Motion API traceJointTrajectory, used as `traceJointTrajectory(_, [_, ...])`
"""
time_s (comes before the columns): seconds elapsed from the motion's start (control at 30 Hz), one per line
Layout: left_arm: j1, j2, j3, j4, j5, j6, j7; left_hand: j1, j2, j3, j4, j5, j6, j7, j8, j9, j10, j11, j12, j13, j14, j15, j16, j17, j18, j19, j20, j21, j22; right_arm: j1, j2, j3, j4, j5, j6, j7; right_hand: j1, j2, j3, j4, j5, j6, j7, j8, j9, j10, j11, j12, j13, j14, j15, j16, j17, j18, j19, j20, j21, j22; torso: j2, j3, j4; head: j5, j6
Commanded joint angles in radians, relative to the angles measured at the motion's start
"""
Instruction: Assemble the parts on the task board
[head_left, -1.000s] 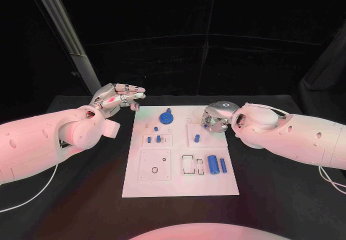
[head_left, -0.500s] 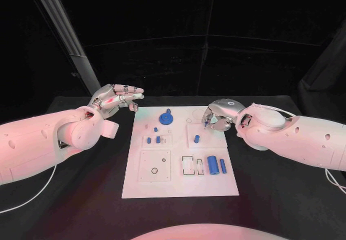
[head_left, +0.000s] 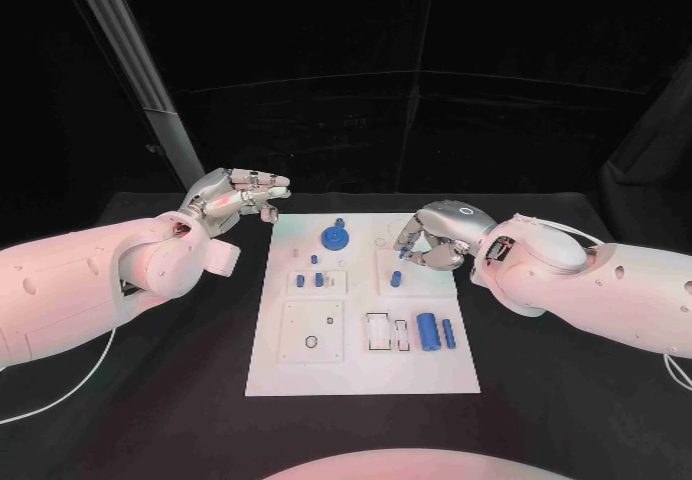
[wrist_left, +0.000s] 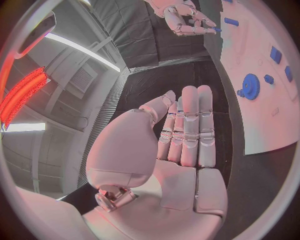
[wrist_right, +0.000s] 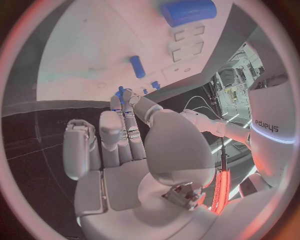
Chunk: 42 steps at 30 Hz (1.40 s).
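The task board is laid along the middle of the black table, its long sides running from the near edge toward the far edge. Near the board's right edge, toward its near half, a large blue cylinder and a thinner blue pin are laid side by side, just beside two small rectangular cut-outs. Farther in, two short blue pegs are seen left of the board's centre line, with a small blue peg beyond them and a blue peg on the right half. Toward the far edge, a blue gear is set on the board. The right hand is held over the far right corner of the board, fingers curled downward; in the right wrist view a small blue part appears to be pinched at the fingertips, though it is largely hidden there. The left hand is raised beyond the board's far left corner, above the table; its fingers are curled loosely with nothing held, the fingers lying close together in the left wrist view.
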Motion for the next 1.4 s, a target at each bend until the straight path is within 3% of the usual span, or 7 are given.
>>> traceJointTrajectory(0.03, [0.001,0.002,0.001,0.004,0.005,0.006,0.009,-0.002,0.004,-0.006,0.000,-0.005,0.003,0.005,-0.007,0.001,-0.006,0.001,0.006,0.001,-0.003,0.003,-0.006,-0.001,0.005,0.008,0.000,-0.001,-0.001,0.002,0.014,0.001,0.038,0.037,-0.054,0.032,0.001,0.006,0.003,-0.002,0.003,0.005,0.001,0.001,0.001,0.005,-0.001,-0.004,-0.002,0.022,-0.006,0.007,0.001,-0.021,0.018,-0.003,0.003,0.092,0.001,-0.0002,0.0016,0.009,0.000])
traceJointTrajectory(0.3, [0.001,0.006,0.001,0.008,0.005,0.007,0.013,-0.002,0.005,-0.007,-0.001,-0.006,0.003,0.006,-0.008,0.001,-0.007,0.002,0.007,0.002,-0.003,0.003,-0.007,-0.002,0.005,0.008,0.001,-0.003,-0.002,0.001,0.083,0.000,0.063,0.048,-0.014,0.034,0.001,0.006,0.002,-0.002,0.004,0.005,0.001,0.000,0.001,0.004,-0.001,-0.006,-0.002,0.021,-0.006,0.005,-0.003,-0.020,0.017,-0.003,0.001,0.090,0.000,-0.0024,0.0025,0.033,-0.008])
traceJointTrajectory(0.43, [0.002,0.009,0.001,0.010,0.005,0.007,0.014,-0.002,0.005,-0.007,-0.001,-0.006,0.003,0.006,-0.008,0.001,-0.007,0.002,0.007,0.002,-0.003,0.003,-0.007,-0.002,0.005,0.008,0.001,-0.003,-0.002,-0.023,0.132,0.000,0.052,0.043,0.026,0.030,0.000,0.006,0.002,-0.002,0.004,0.005,0.001,0.000,0.001,0.003,-0.001,-0.006,-0.003,0.021,-0.006,0.005,-0.003,-0.020,0.016,-0.003,0.001,0.089,0.000,-0.0030,0.0000,0.048,-0.014])
traceJointTrajectory(0.63, [0.002,0.014,0.001,0.013,0.005,0.008,0.014,-0.002,0.005,-0.007,-0.001,-0.006,0.003,0.006,-0.008,0.001,-0.007,0.002,0.007,0.002,-0.003,0.003,-0.007,-0.002,0.005,0.008,0.001,-0.003,-0.002,-0.071,0.189,-0.001,0.019,0.018,0.066,0.020,0.001,0.007,0.003,-0.002,0.005,0.004,0.002,-0.002,0.001,0.000,0.000,-0.007,-0.004,0.021,-0.005,0.008,-0.001,-0.021,0.018,-0.003,0.003,0.093,0.000,-0.0033,0.0019,0.057,-0.018])
traceJointTrajectory(0.8, [0.002,0.018,0.001,0.014,0.005,0.009,0.013,-0.002,0.005,-0.007,-0.001,-0.006,0.003,0.006,-0.008,0.001,-0.007,0.002,0.007,0.002,-0.003,0.003,-0.007,-0.002,0.005,0.008,0.001,-0.003,-0.002,-0.095,0.223,-0.001,-0.003,-0.012,0.078,0.005,0.001,0.008,0.003,-0.002,0.006,0.003,0.002,-0.003,0.000,-0.001,0.001,-0.008,-0.005,0.020,-0.005,0.009,-0.001,-0.021,0.018,-0.003,0.003,0.092,0.001,-0.0022,0.0020,0.063,-0.022])
traceJointTrajectory(1.07, [0.002,0.023,0.001,0.014,0.005,0.011,0.012,-0.003,0.005,-0.008,0.000,-0.006,0.003,0.006,-0.008,0.001,-0.007,0.002,0.008,0.002,-0.004,0.004,-0.008,-0.003,0.005,0.008,0.001,-0.005,-0.003,-0.112,0.260,-0.001,-0.032,-0.047,0.096,-0.017,-0.001,0.009,0.003,-0.001,0.006,0.002,0.003,-0.005,0.000,-0.002,0.001,-0.008,-0.006,0.020,-0.005,0.009,-0.002,-0.020,0.017,-0.002,0.002,0.091,0.002,-0.0019,0.0018,0.069,-0.029])
traceJointTrajectory(1.4, [0.002,0.025,0.001,0.012,0.005,0.013,0.010,-0.003,0.005,-0.008,0.000,-0.006,0.003,0.006,-0.008,0.001,-0.007,0.002,0.008,0.002,-0.004,0.004,-0.008,-0.003,0.005,0.008,0.001,-0.005,-0.003,-0.118,0.268,-0.001,-0.032,-0.062,0.105,-0.020,-0.001,0.009,0.003,-0.001,0.006,0.002,0.003,-0.005,0.000,-0.002,0.001,-0.008,-0.006,0.020,-0.005,0.009,-0.002,-0.020,0.017,-0.002,0.002,0.091,0.001,-0.0017,0.0007,0.078,-0.038])
